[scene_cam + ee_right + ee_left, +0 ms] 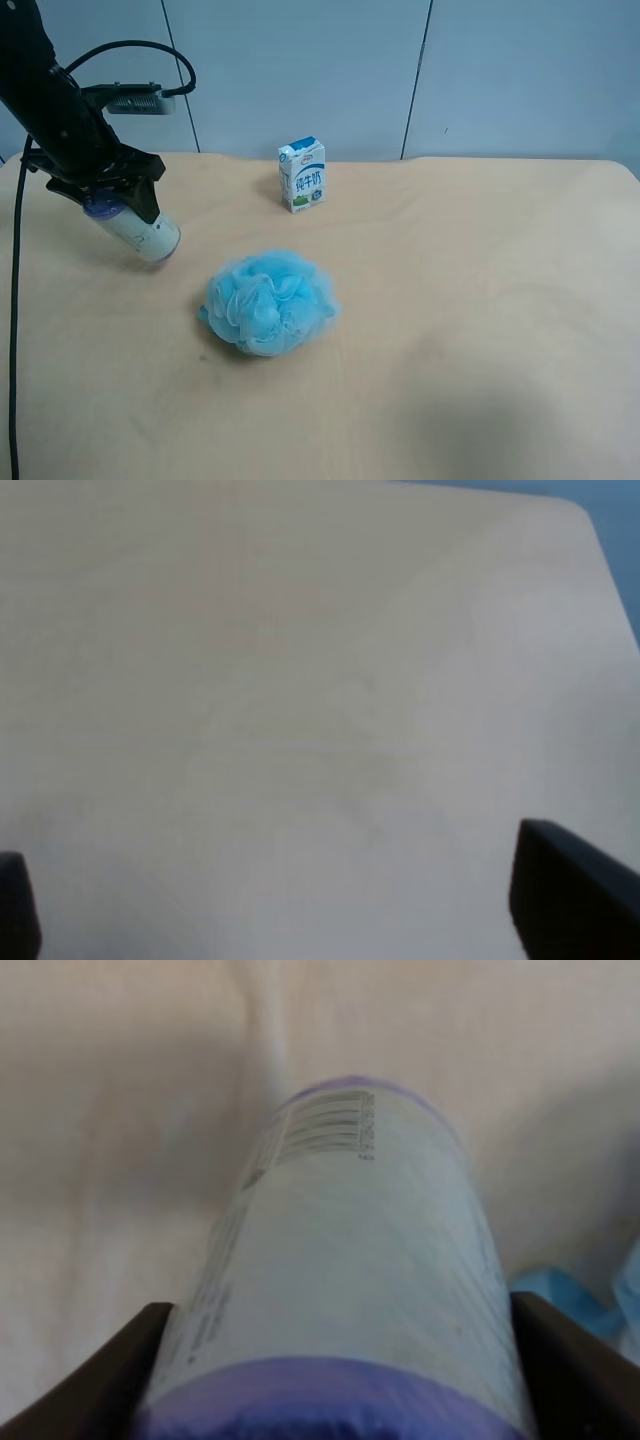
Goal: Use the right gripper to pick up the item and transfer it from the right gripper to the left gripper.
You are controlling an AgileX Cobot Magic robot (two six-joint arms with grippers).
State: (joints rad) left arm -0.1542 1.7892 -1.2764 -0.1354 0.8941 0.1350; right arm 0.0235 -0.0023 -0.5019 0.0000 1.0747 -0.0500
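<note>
- Exterior high view: the item (140, 233), a cream-white cylinder with purple-blue ends, is being held tilted above the pale wooden table (450, 300) by the left gripper (118, 199), whose black fingers are being kept clamped on the cylinder's upper end. This arm is seen at the view's left, with a silver-grey camera capsule (139, 98) and black cables (15, 300) beside it. A fluffy blue mesh bath puff (270, 301) is lying on the table near the cylinder's lower end, and a small blue-and-white milk carton (303, 174) is standing upright farther back.
- Right wrist view: only bare table is being shown beneath the right gripper (290, 905); its two black fingertips (570, 895) are being held wide apart, with nothing between them.
- Left wrist view: the cylinder (350, 1280), its barcode visible, is being gripped between both fingers (95, 1385), and a bit of the blue puff (590, 1295) is showing beside it.
</note>
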